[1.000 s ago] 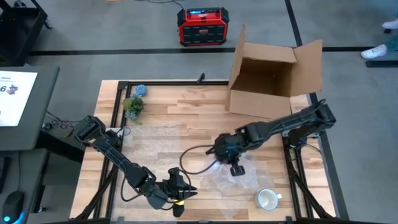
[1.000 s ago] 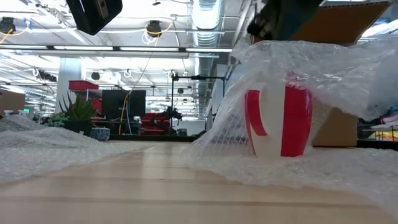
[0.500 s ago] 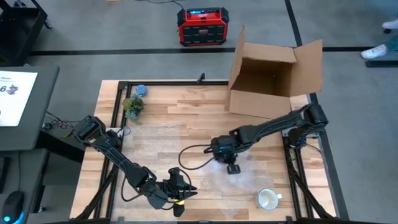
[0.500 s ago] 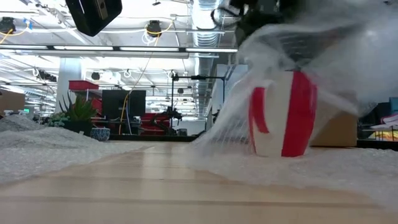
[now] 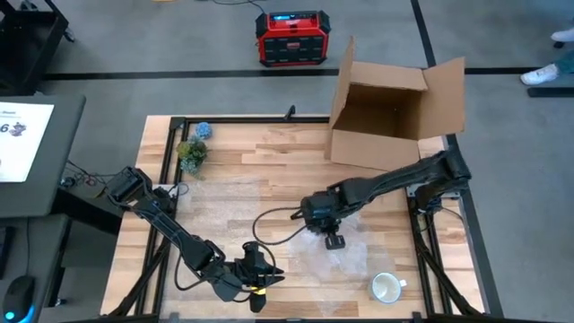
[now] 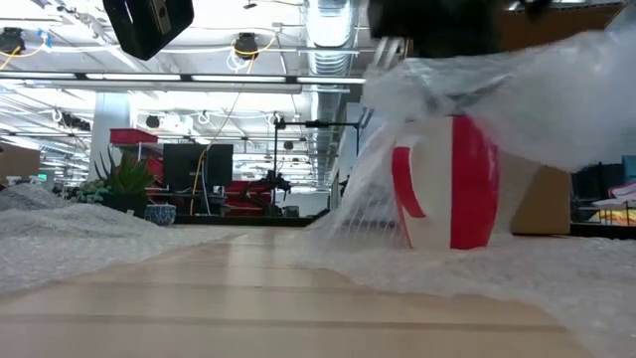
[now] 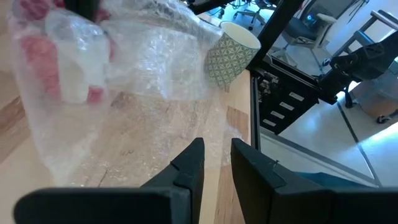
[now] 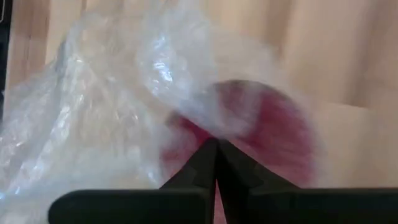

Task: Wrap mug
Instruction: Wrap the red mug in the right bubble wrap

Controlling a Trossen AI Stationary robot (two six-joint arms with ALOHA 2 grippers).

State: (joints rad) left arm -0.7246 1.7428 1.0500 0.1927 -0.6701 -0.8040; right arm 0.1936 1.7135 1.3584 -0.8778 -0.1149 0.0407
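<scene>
Two mugs here: the red-and-white ceramic mug (image 6: 447,184) sits mid-bench under clear bubble wrap (image 6: 517,89), pinched by the right hand (image 5: 334,239). A green patterned mug (image 5: 387,287) stands nearby, and the left hand (image 5: 260,274) idles slightly parted, holding nothing, at the bench's front edge.

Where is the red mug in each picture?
High view: not visible, hidden beneath the right pincer and the bubble wrap.
Low view: the red mug stands upright, right of centre, under the wrap.
Left wrist view: upper left corner, blurry behind the wrap.
Right wrist view: middle, just past the pincer tips.
Shared landmark: the bubble wrap draped over it.
</scene>
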